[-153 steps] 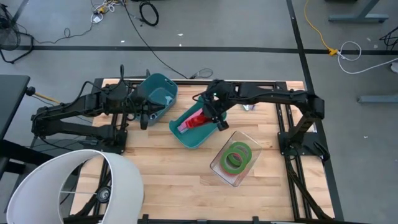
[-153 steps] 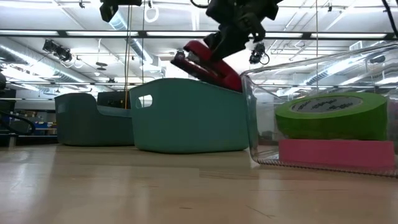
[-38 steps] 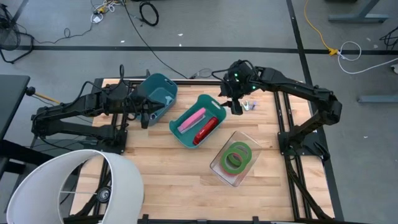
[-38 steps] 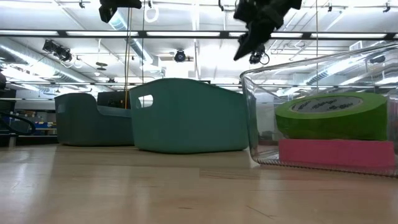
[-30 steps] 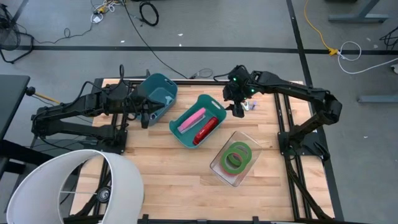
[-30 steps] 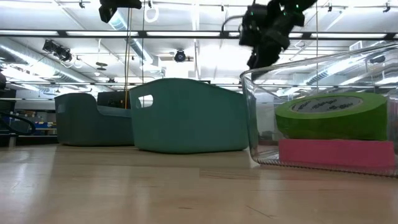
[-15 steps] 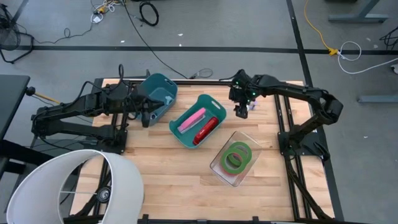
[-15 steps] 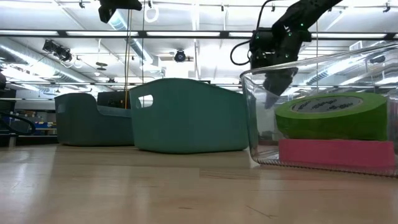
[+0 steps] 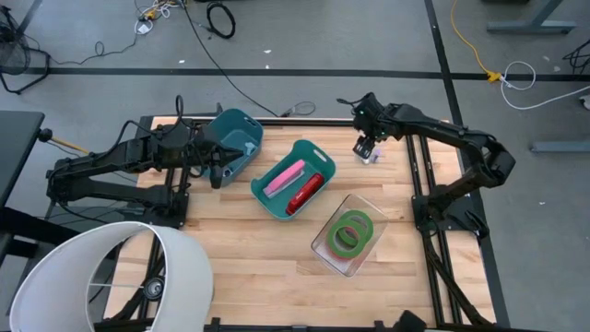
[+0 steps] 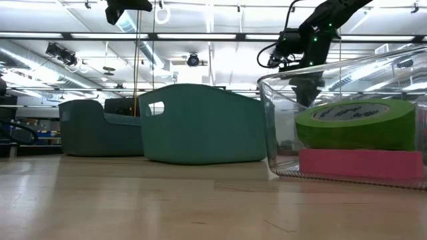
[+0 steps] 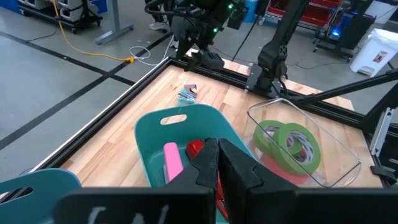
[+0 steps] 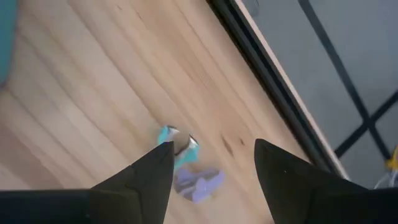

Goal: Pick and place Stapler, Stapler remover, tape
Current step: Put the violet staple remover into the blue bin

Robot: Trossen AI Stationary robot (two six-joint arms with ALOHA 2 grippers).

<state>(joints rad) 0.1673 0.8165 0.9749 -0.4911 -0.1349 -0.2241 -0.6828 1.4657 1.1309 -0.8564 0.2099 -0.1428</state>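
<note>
The stapler remover, a small teal and lilac piece, lies on the wood near the table's far right edge. My right gripper hangs well above it, open, one finger on either side, touching nothing; it also shows in the high view. The red stapler lies beside a pink one in the middle teal bin. Green tape sits on red tape in a clear container. My left gripper waits shut near the left teal bin.
The table's black frame rail runs close behind the stapler remover. The clear container stands toward the near right, the middle bin to the remover's left. Bare wood spreads along the near side.
My right gripper has travelled from over the middle bin toward the table's right and far edge, turning as it went. It has come down over the stapler remover. The red stapler has been set down in the middle bin; the pink one, the tape and my left arm have stayed put.
</note>
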